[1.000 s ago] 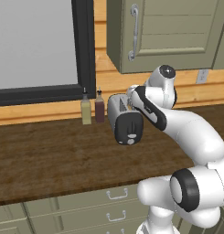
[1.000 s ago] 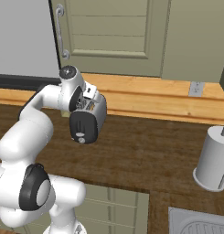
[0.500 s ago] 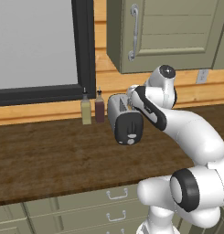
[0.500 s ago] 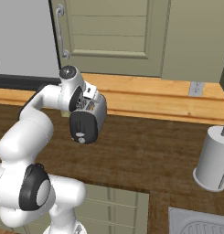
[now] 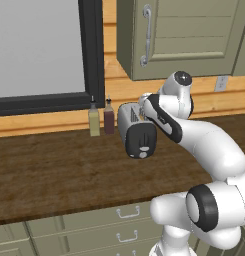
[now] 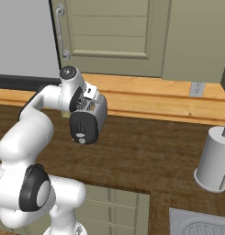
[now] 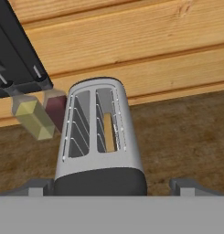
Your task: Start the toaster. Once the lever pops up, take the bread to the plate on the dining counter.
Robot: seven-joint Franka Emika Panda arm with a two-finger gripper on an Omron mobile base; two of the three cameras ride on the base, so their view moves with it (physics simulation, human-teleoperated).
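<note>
Hovering over the toaster [image 7: 98, 137] on the worktop [image 5: 54, 175]; gripper [image 7: 113, 185] spread wide, empty. Bread [image 7: 109, 132] sits deep in one slot: light, crumbly, so pinch its top edge gently.

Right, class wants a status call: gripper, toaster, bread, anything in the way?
Gripper open, straddling the toaster's black end. Bread sits in one slot. Two bottles stand beside the toaster, off the approach.

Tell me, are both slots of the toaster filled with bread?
No: in the hand view the toaster has bread in one slot, and the other is empty.
</note>
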